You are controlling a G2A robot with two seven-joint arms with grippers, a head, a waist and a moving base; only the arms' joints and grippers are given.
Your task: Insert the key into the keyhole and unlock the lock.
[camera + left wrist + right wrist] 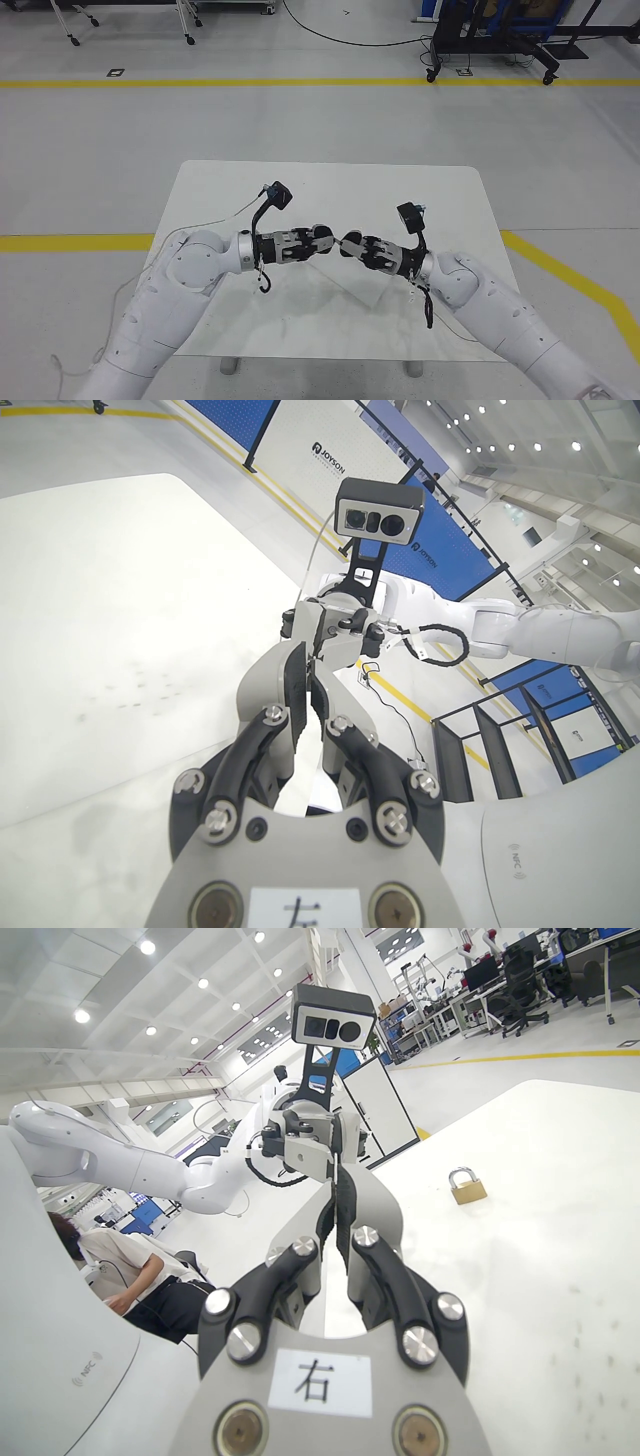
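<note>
Near: both arms are held well above the near-middle of the white table (330,190), one from each side, tips meeting head-on. On the left gripper (308,661) the fingers are together, pads converging to a closed tip. On the right gripper (339,1178) the fingers are pressed together along the ribbed pads. Where the tips meet, a thin pale sliver shows, likely the key (336,1162); it is too small to be sure, and I cannot tell which gripper has it. Judgement: the nose-to-nose pose reads as a handover or regrip, to seat the key blade-outward before going for the keyhole.

Farther: the brass padlock (467,1185) stands upright on the table, well apart from the grippers, shackle seated shut, nothing holding it. Judgement: standing loose, it may slide under the key's push unless one gripper steadies its body.

Writing: a white sticker (320,1380) with a single dark character sits on each gripper's base, evidently marking the side. Any stamp on the padlock is too small to tell.

Far: the blue panels (440,565) past the table carry white print, left unread
</note>
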